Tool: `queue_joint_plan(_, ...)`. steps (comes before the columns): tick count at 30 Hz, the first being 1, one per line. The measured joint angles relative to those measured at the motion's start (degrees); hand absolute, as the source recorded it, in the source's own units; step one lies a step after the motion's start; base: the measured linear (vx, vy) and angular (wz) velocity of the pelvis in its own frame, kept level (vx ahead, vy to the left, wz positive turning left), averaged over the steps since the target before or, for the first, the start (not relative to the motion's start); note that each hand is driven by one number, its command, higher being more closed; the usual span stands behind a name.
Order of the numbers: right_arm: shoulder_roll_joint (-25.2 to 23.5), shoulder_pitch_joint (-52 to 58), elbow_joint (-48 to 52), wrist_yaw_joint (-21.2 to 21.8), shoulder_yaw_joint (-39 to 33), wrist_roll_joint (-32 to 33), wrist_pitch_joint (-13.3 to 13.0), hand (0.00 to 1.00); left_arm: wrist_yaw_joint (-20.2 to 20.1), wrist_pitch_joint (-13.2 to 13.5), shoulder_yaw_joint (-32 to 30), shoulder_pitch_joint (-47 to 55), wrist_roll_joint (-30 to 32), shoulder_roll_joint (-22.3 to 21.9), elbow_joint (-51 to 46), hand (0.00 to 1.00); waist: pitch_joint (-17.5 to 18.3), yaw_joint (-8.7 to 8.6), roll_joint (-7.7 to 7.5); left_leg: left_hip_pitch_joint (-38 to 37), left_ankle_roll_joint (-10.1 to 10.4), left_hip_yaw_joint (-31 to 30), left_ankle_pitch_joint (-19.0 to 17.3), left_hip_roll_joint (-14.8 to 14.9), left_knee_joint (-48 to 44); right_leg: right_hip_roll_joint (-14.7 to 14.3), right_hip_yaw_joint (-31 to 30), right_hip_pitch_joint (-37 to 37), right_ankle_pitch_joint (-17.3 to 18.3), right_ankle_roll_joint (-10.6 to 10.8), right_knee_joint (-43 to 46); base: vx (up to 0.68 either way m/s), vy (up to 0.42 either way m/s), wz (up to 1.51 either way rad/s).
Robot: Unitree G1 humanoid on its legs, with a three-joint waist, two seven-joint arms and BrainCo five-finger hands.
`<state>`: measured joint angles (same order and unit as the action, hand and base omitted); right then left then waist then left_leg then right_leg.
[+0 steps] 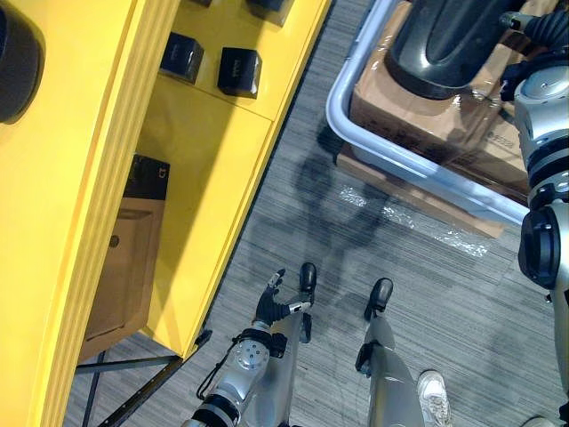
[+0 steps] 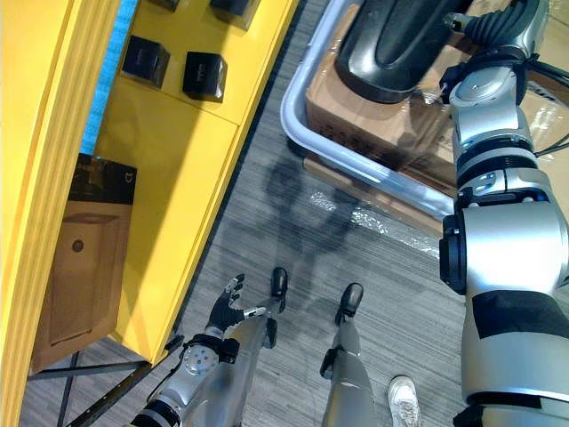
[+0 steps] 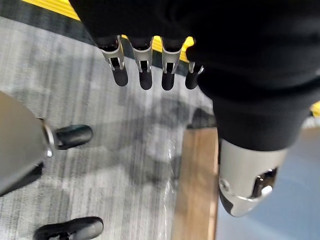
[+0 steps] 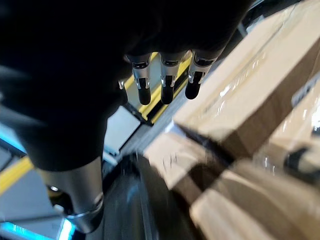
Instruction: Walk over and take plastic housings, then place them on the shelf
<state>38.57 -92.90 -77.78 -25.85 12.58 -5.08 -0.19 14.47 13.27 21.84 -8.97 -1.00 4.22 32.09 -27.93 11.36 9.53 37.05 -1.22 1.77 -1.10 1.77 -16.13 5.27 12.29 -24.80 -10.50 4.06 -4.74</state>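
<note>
The black plastic housing [image 1: 444, 40] lies on the wrapped cardboard boxes [image 1: 400, 116] in the pale-rimmed cart [image 1: 333, 100], not yet picked up. My right hand [image 2: 487, 27] is up beside it, fingers straight, holding nothing (whether it touches, I can't tell). My left hand [image 1: 277, 302] hangs low, relaxed and empty. The yellow shelf [image 1: 204, 169] stands to my left. I'd say the walk is done; grasping, carrying and placing remain.

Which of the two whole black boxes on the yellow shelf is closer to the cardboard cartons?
The black box on the robot's right, by the shelf's edge; the other box lies farther from the cartons.
</note>
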Motion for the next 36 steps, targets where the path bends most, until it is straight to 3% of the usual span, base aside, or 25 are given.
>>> queue_joint_plan(9, 1.4, -1.5, -1.6, 0.7, 5.6, -1.1, 1.2, 0.0, -1.0, 0.0, 0.0, -0.3, -0.2, -0.7, 1.3, 0.0, -0.2, 2.6, 0.32, 1.4, 0.1, -2.5, 2.4, -1.0, 3.0, 0.5, 2.5, -1.5, 0.0, 0.0, 0.0, 0.05, 0.032, 0.17)
queue_joint_plan(11, 1.2, -1.6, -2.2, 0.6, 5.5, -4.0, 3.4, 0.0, -0.9, -0.3, 0.0, -0.4, -1.0, -1.0, 1.5, 0.0, -0.2, 3.28, 0.32, 1.3, 0.2, -2.6, 2.6, -1.0, 3.1, 0.5, 2.5, -1.4, 0.0, 0.0, 0.0, 0.04, 0.027, 0.01)
queue_joint_plan(12, 1.1, -1.6, -2.2, 0.5, 5.5, -4.5, 3.9, 1.0, -0.9, -0.5, 0.0, -0.4, -1.1, -1.1, 1.6, 0.0, -0.2, 3.4, 0.32, 1.2, 0.2, -2.5, 2.7, -1.0, 3.3, 0.5, 2.5, -1.4, 0.0, 0.0, 0.0, 0.0, 0.0, 0.0)
queue_joint_plan(17, 0.1, -1.9, -3.5, -0.5, 5.3, -4.8, 6.4, 1.0, -0.4, -1.7, -0.1, -0.4, -1.1, -1.4, 1.9, 0.0, -0.2, 3.51, 0.32, -0.8, 0.4, -2.4, 3.4, -1.0, 4.5, 0.5, 2.5, -0.1, 0.0, -0.1, 0.0, 0.01, 0.003, 0.0)
queue_joint_plan(20, 0.0, -1.9, -4.4, -0.5, 1.5, -5.0, 7.2, 1.0, -0.1, -1.8, -0.3, -0.4, -1.1, -1.5, 1.5, 0.0, -0.2, 3.33, 0.34, -2.4, 0.3, -2.0, 3.7, -1.0, 5.2, 0.7, 2.5, 1.1, 0.0, -0.1, 0.0, 0.02, 0.018, -0.04)
queue_joint_plan(28, 1.6, -1.3, -7.1, 0.8, -4.9, -6.5, 10.3, 1.0, 0.0, -2.9, -3.4, 0.5, -2.2, -1.4, -1.4, 0.0, -0.2, 1.4, 0.34, -4.2, 0.3, -2.0, 4.4, -1.4, 5.9, 1.0, 2.6, 2.7, 0.0, -0.1, 0.0, 0.01, 0.007, 0.01)
queue_joint_plan(36, 3.7, -1.2, -5.5, -0.1, -5.1, -11.3, 10.3, 1.0, -0.2, -2.9, -3.6, 2.9, -2.1, -1.4, -3.8, 0.0, -0.2, -0.94, 0.33, -6.2, 0.1, -1.8, 4.5, -1.6, 5.9, 1.2, 2.5, 4.5, 0.0, -0.1, 0.0, 0.01, 0.007, 0.0)
